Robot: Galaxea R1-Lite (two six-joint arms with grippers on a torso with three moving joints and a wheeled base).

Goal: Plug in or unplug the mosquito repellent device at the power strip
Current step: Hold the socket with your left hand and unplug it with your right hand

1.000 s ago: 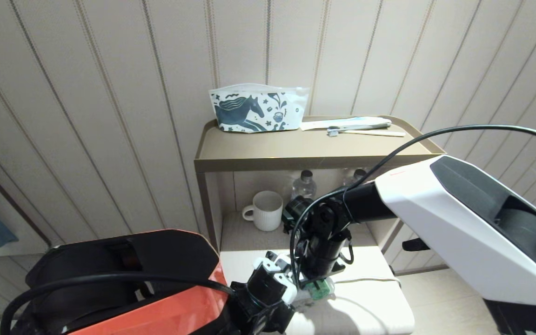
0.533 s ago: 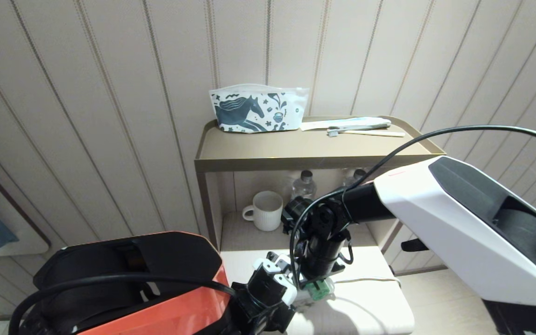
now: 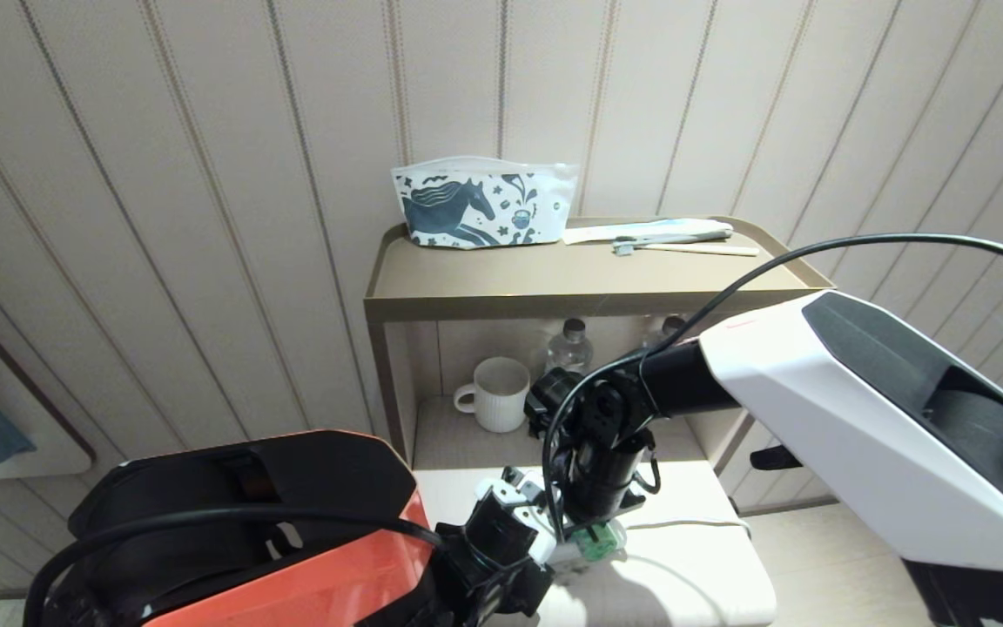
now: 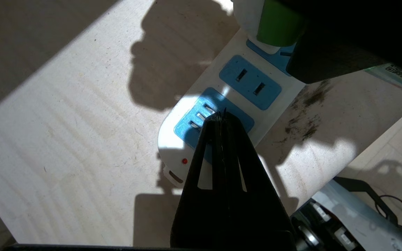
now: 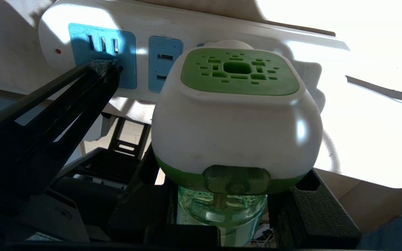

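The right wrist view shows the right gripper [image 5: 222, 209] clamped on the mosquito repellent device [image 5: 236, 115], seated in the power strip [image 5: 173, 24]; beside it the left gripper [image 4: 222, 118], fingers together, presses the strip's end socket.

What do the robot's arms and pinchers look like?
The left arm has an orange and black shell; the right arm has a white and black one. Thin black cables loop over both. The left gripper has long, flat black fingers tapering to a point, with slots cut through. The right gripper has chunky, rough black fingers.
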